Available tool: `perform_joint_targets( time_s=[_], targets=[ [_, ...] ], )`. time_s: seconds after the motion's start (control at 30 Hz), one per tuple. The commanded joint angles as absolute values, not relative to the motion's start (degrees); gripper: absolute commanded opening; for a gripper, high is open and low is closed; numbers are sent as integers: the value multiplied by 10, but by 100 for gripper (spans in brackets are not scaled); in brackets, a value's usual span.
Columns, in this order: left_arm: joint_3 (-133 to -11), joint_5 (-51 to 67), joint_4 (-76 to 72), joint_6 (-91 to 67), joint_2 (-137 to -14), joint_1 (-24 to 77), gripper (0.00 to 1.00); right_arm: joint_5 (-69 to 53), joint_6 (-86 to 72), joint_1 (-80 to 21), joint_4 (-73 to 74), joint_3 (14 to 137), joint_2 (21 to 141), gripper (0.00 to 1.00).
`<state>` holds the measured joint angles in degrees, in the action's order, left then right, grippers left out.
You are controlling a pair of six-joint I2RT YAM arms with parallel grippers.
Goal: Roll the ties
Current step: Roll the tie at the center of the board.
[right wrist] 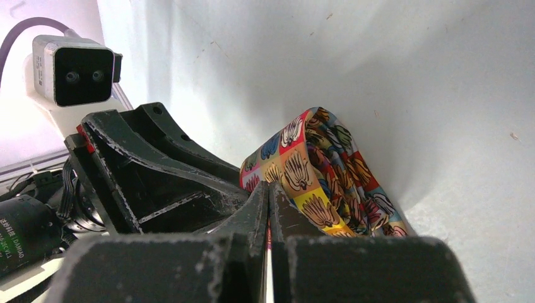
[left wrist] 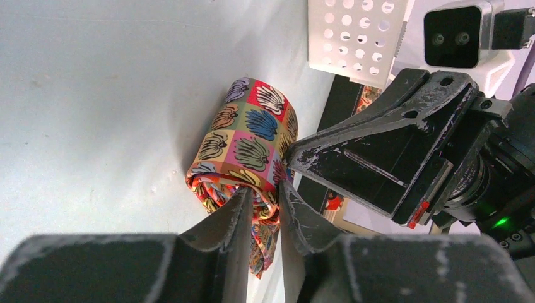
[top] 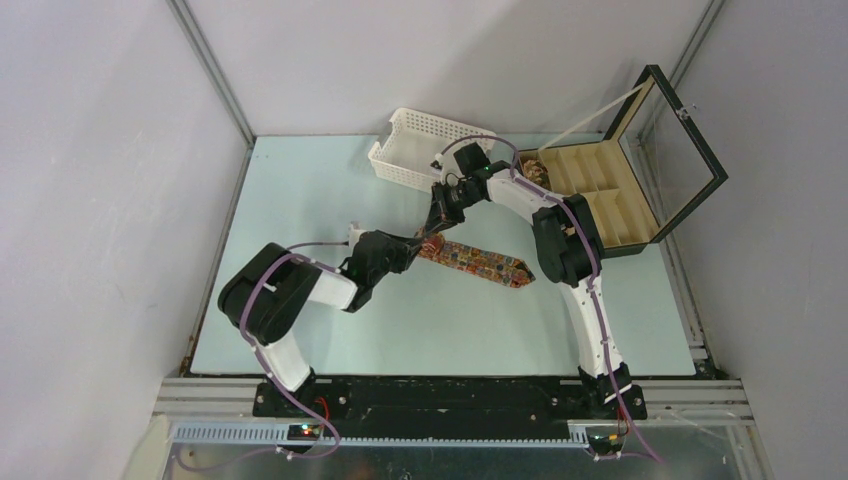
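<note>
One patterned tie (top: 485,264) lies mid-table, its wide pointed end flat to the right and its left end wound into a coil. In the left wrist view the coil (left wrist: 252,142) stands on edge, covered in coloured squares. My left gripper (left wrist: 264,197) is closing on the coil's near layers between its fingers. My right gripper (right wrist: 268,192) is shut on a thin layer of the same coil (right wrist: 328,170), and red fabric shows in the slit between its fingers. From above, both grippers meet at the coil: left gripper (top: 413,246), right gripper (top: 437,226).
A white perforated basket (top: 425,150) stands at the back, also in the left wrist view as the basket (left wrist: 353,38). A black compartmented box (top: 610,195) with its glass lid raised sits back right, with a small roll (top: 533,168) in one compartment. Walls enclose the table.
</note>
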<state>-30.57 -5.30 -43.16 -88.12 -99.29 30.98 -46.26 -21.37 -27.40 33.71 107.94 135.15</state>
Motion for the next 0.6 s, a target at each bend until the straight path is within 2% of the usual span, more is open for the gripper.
perform_joint_targets(
  time_s=[0.0,0.17,0.33,0.57],
  targets=[
    [-323,-50,-454,-885,-1000,305,23,-458,-205,-278,335,1082,1337,0],
    [-325,-48,-456,-883,-1007,305,15,-457,-205,-278,336,1082,1337,0],
    [-323,-48,-458,-874,-1009,304,1,-454,-203,-276,336,1084,1332,0],
    [-319,-61,-449,-843,-996,304,0,-408,-217,-266,297,1079,1271,0]
  ],
)
